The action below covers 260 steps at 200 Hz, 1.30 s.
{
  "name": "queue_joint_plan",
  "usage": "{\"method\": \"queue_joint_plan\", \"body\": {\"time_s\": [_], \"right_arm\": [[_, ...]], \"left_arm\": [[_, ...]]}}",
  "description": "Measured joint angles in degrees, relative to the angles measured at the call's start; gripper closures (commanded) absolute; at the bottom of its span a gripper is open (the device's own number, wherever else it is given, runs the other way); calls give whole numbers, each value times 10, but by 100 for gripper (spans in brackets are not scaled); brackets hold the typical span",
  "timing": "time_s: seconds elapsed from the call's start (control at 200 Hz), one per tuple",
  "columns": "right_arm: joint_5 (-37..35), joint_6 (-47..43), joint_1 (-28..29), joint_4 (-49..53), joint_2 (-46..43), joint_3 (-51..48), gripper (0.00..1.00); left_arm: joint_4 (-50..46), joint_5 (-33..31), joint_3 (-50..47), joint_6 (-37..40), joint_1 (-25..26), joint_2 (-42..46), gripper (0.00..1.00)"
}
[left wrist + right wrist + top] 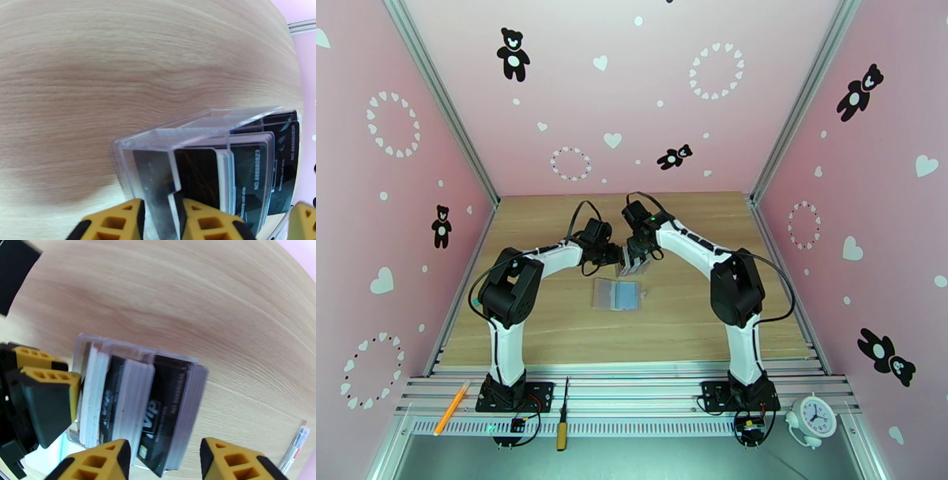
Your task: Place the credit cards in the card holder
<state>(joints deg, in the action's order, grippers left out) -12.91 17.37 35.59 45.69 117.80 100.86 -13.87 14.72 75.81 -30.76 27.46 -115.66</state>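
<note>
Left hand (162,223) seems pinched on the wall of the clear rack (158,146); right hand (164,463) gapes wide around the credit cards (168,398) standing inside. Card holder (617,294) lies open on the desk (553,328), just nearside of both hands.

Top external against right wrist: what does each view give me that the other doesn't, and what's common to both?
Top external adds the open card holder lying flat on the table, nearer the arm bases than the grippers, plus a pencil, a screwdriver and a clock along the near edge. Right wrist adds close detail: dark credit cards standing upright in the clear rack, one printed VIP, with the right gripper open astride them. Both show the rack and the left gripper at its end.
</note>
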Motion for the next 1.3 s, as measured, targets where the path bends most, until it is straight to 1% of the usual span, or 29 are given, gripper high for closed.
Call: {"method": "queue_joint_plan", "body": {"time_s": [0.21,0.561,0.846,1.106,1.301], "right_arm": [[2,0,-13,-1,0,0,48],[21,1,-16,-12,9,-1,48],[24,2,-21,-13,31,0,48],[27,2,-23,-14,34,0,48],[25,2,-24,-14,34,0,51]], "left_arm": [[0,1,0,0,0,0,69],[0,1,0,0,0,0,69],[0,2,0,0,0,-1,69],[0,4,0,0,0,-1,69],[0,4,0,0,0,-1,69]]}}
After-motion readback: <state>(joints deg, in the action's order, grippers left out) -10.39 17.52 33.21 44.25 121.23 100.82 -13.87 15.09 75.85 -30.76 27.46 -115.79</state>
